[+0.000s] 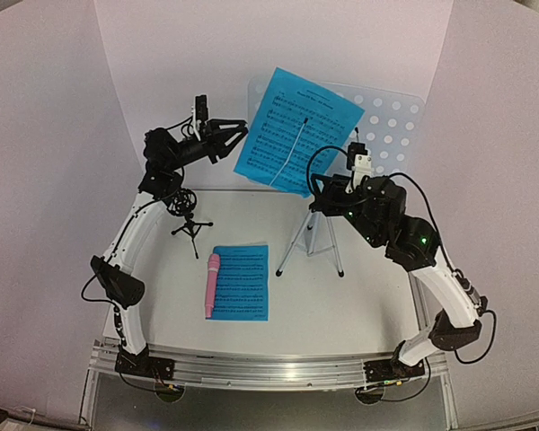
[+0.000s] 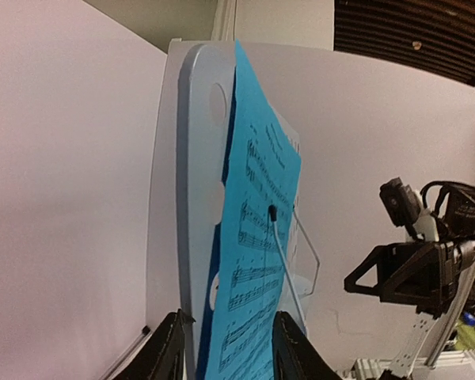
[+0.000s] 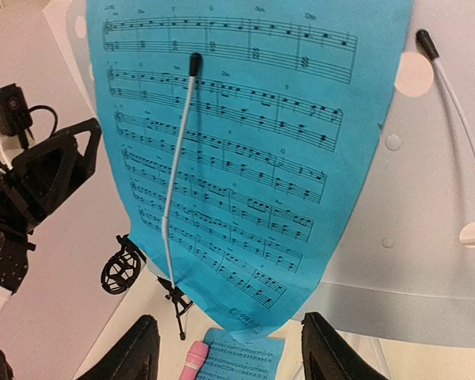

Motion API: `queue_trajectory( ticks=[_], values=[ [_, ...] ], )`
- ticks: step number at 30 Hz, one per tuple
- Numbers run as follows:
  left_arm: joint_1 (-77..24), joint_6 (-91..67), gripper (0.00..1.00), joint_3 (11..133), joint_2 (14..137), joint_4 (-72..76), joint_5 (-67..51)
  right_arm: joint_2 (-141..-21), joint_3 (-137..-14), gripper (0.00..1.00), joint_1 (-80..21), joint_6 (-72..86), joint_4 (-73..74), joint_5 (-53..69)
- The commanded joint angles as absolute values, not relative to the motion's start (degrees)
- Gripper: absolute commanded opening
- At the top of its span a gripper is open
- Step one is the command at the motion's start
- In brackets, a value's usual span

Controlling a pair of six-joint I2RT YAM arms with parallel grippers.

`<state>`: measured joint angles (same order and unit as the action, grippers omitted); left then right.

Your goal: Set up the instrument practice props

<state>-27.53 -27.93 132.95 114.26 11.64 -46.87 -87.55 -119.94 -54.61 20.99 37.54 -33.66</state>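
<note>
A pale blue perforated music stand (image 1: 391, 121) stands on a silver tripod (image 1: 310, 238) at the back. One bright blue music sheet (image 1: 296, 130) lies tilted on its desk under a white wire retainer (image 3: 178, 158). My left gripper (image 1: 234, 135) is open; its fingers (image 2: 168, 348) are just short of the stand's left edge and the sheet (image 2: 257, 237). My right gripper (image 3: 233, 352) is open just below the sheet's lower corner (image 3: 261, 317). The second blue sheet (image 1: 242, 280) lies flat on the table with the pink microphone (image 1: 212, 284) on its left edge. The small black tripod mic holder (image 1: 189, 211) stands empty at the left.
White backdrop walls (image 1: 162, 54) enclose the table on three sides. A second wire retainer (image 3: 455, 103) lies on the stand's bare right half. A metal rail (image 1: 269, 368) with the arm bases runs along the near edge.
</note>
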Motion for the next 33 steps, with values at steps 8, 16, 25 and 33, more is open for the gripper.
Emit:
queue_trajectory(
  ticks=[8, 16, 25, 33],
  values=[
    [-26.1, -9.7, 0.53, 127.8, 104.5, -7.2, -45.9, -93.3, -129.7, 0.46, -54.1, 23.4, 37.1, -48.1],
    [-23.9, -9.5, 0.56, 119.0, 99.8, -8.0, -48.4, -94.2, -138.9, 0.54, -53.9, 6.8, 32.3, -38.3],
    [-23.8, -9.1, 0.59, 113.4, 98.0, -8.8, -49.7, -94.4, -143.0, 0.61, -43.6, -1.6, 29.3, -24.7],
    [-23.8, -10.0, 0.59, 109.5, 96.3, -7.0, -50.6, -95.7, -142.4, 0.59, -33.9, 5.3, 29.1, -11.2]
  ],
)
